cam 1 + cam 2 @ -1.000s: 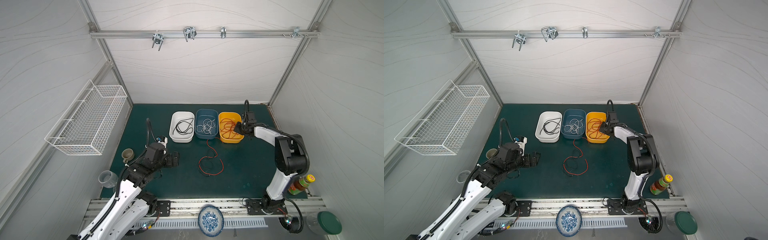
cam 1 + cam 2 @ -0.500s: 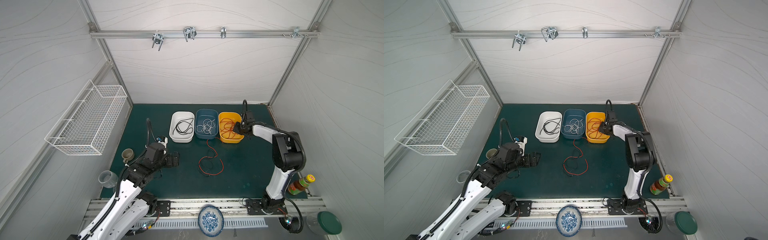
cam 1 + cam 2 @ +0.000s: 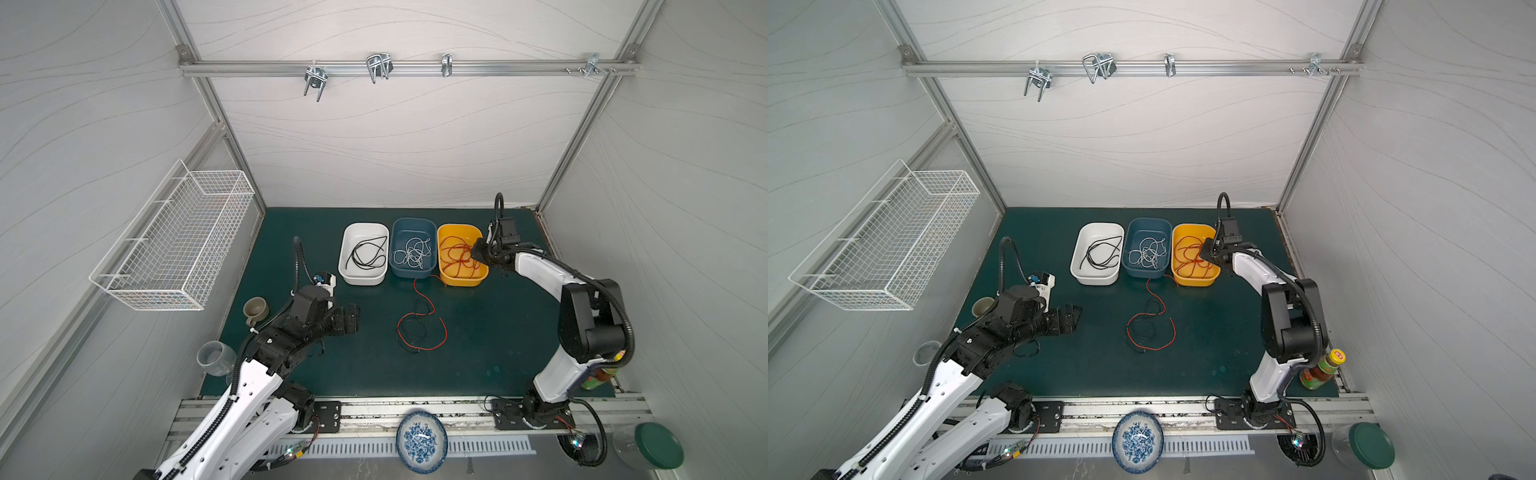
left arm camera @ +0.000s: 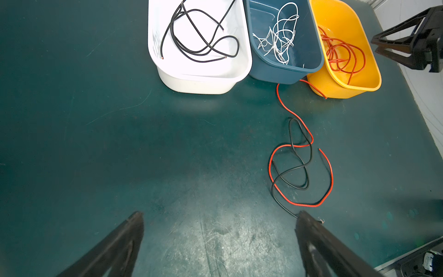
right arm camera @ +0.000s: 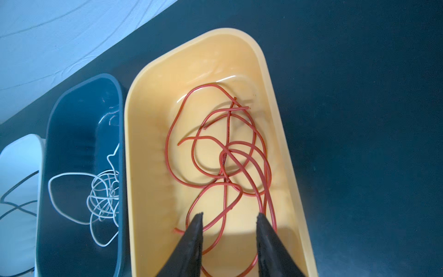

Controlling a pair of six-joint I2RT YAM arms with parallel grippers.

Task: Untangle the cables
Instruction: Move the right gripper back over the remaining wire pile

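**Right tool** (image 5: 230, 215): jaws parted, clamped on nothing. It sits over the right-hand side of the yellow tray (image 5: 275, 100), right of centre in both top views. Red strands lie below and between the fingers, but none is pinched. Judgement: it is positioned to leave a sorted strand with others of its colour.

**Yellow tray:** right end of a row of three at the back centre of the counter (image 3: 498, 332). It holds the red cables (image 5: 239, 148), several of them, looped loosely over one another.

**Blue tray** (image 3: 411, 220): middle of the row, right beside the yellow one. It holds the white cables (image 3: 411, 255) in a small knot.

**White tray** (image 3: 361, 226): left end of the row. It holds the black cables (image 3: 368, 255).

Judgement: one colour per tray, so most of the sorting looks done.

**Loose red cable** (image 4: 332, 177) and **loose black cable** (image 4: 311, 153): on the bare counter at frame centre in the top views, in front of the trays. They cross several times and are not yet separated. One end of the red one runs to the foot of the blue and yellow trays and stays outside them.

**Left tool** (image 4: 220, 213): jaws spread wide and empty, left of centre in the top views, facing the tangle. One finger only overlaps the tail of the black cable in the left wrist view. Judgement: it is placed for the next pick. Pulling one strand may drag the other along.
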